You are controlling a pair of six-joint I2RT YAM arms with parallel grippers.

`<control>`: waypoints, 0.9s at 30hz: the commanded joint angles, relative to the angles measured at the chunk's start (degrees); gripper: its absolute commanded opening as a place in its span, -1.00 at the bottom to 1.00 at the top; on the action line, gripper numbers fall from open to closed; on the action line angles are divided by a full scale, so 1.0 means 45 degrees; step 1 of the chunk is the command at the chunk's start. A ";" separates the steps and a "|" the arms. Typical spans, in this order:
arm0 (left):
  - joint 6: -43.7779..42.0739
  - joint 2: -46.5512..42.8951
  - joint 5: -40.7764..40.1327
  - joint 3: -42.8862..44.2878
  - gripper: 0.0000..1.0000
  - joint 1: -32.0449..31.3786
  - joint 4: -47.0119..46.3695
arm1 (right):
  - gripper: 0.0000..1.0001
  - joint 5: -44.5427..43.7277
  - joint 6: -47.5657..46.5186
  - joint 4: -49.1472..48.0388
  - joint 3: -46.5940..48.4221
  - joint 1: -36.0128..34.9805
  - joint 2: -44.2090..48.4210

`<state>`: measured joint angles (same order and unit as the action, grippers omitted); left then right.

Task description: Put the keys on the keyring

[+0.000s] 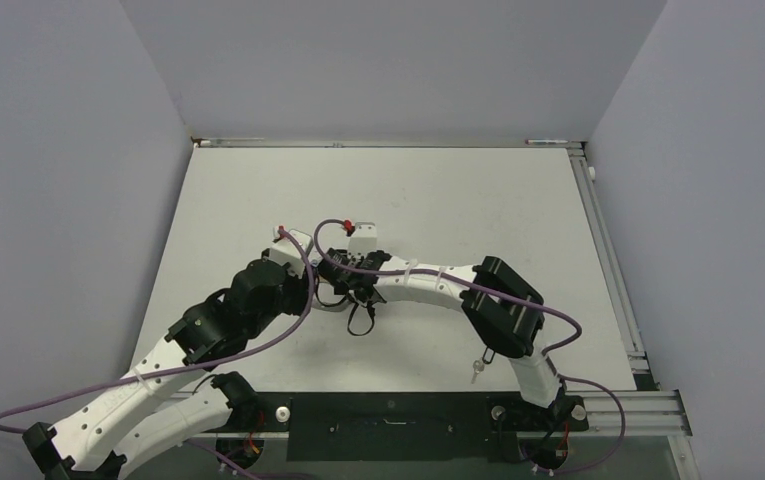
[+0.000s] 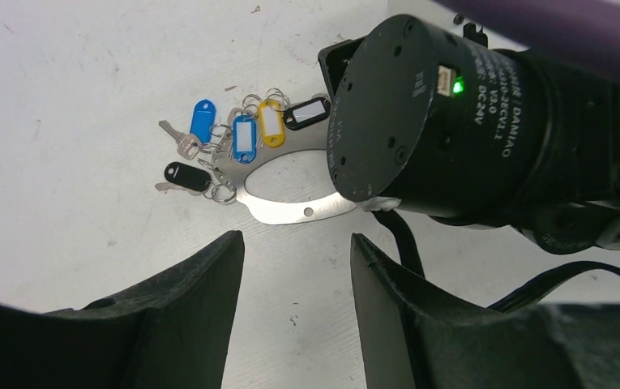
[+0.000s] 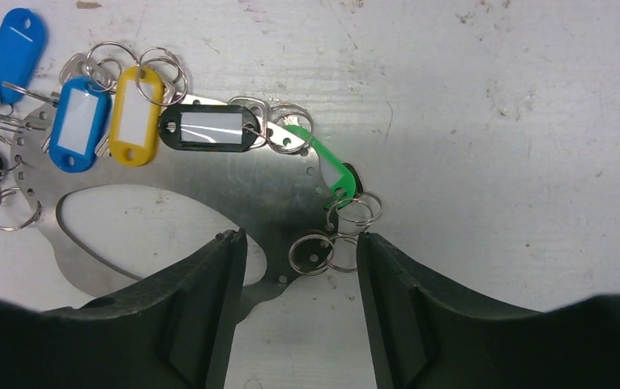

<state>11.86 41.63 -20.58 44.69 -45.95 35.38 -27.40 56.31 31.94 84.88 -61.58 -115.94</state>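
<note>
Top external: high, behind bases (image 1: 548, 410) of both arms, facing forward and down; far; whole table (image 1: 438, 190) in frame, bases at 6 o'clock.
Left wrist: raised, oblique; left gripper (image 2: 297, 243) at 6 o'clock; keys (image 2: 241, 138) at 11 o'clock, near; right arm (image 2: 452, 113) blocks 1 to 3 o'clock.
Right wrist: closest, nearly straight down; right gripper (image 3: 300, 239) at 6 o'clock.
Wrist views share blue, yellow, black tagged keys and keyring (image 3: 209, 174); all three share table centre.
</note>
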 commanded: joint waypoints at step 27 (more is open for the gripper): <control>0.0236 -0.0660 -0.0368 0.0089 -0.04 0.0024 0.0028 | -0.45 -0.1490 0.1335 0.2366 0.2704 -0.0559 -0.2381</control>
<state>11.99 39.53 -22.68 44.62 -45.65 38.04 -31.97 61.39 41.36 94.78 -63.48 -124.77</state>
